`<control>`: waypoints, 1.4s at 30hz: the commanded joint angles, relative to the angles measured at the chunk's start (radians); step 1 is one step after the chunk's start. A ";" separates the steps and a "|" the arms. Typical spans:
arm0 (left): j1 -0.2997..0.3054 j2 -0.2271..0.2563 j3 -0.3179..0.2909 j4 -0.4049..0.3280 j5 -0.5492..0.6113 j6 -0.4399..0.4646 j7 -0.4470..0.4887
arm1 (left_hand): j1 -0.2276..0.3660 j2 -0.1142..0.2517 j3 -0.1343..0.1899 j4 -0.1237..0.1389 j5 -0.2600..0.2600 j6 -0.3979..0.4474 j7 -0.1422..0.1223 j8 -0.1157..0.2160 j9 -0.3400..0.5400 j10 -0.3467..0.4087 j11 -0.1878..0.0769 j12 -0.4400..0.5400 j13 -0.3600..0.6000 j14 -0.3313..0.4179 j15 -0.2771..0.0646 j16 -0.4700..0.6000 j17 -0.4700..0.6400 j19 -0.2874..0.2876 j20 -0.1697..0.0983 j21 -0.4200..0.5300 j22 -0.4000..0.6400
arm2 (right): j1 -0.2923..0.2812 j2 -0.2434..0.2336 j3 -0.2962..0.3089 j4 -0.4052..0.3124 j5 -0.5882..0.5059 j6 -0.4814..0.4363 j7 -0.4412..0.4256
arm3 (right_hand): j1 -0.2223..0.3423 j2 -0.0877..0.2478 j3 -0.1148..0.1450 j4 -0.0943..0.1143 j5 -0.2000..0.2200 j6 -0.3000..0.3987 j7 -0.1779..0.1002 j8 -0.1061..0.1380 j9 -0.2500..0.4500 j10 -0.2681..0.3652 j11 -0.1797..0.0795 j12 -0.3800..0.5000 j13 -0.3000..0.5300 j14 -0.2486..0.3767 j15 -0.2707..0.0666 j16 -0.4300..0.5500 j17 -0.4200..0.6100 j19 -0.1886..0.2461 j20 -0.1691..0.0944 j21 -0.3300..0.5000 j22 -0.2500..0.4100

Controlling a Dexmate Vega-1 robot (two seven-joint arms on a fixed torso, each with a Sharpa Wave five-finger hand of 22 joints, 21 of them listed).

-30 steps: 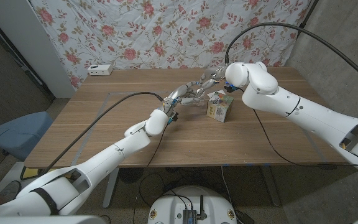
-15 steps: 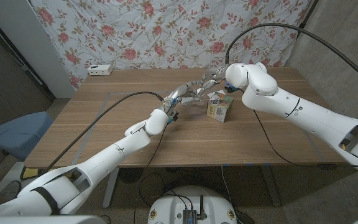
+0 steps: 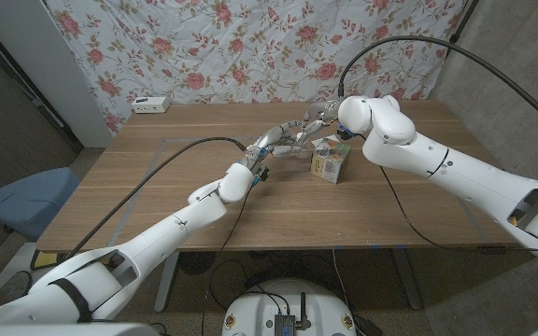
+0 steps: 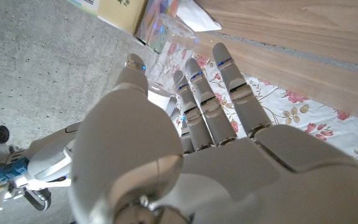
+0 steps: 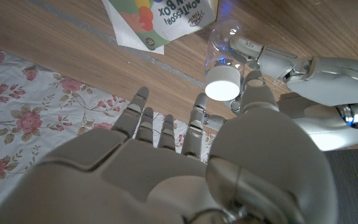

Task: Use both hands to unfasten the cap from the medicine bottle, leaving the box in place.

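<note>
The bottle [image 5: 224, 46] is held by the left hand [image 5: 303, 65] beside the box [image 5: 160, 18], while its white cap [image 5: 222, 81] is neared by the open, empty right hand [image 5: 166, 162], and it is judged that the cap must next be gripped and twisted.

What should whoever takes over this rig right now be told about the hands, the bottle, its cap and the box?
Left hand: grips the clear medicine bottle beside the box, near the table's far middle.
Right hand: fingers spread, thumb at the white cap; a firm grip is not plain.
Done: bottle held, cap reached.
Left: cap is on the bottle; twist it off. The box stands on the table; leave it there.
</note>
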 commanded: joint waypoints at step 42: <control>0.047 0.026 -0.015 -0.071 0.008 0.017 0.004 | -0.007 0.006 0.012 0.001 0.006 0.013 -0.016 0.008 0.003 0.040 -0.031 0.007 0.004 0.017 -0.040 0.004 0.004 0.000 -0.012 -0.012 0.003 | -0.040 -0.009 0.007 -0.056 -0.065 -0.041 0.023 | 0.043 -0.002 0.039 0.002 -0.012 0.085 -0.014 0.050 0.022 0.034 -0.003 0.008 0.004 0.032 -0.008 0.009 0.004 0.030 -0.004 0.005 0.003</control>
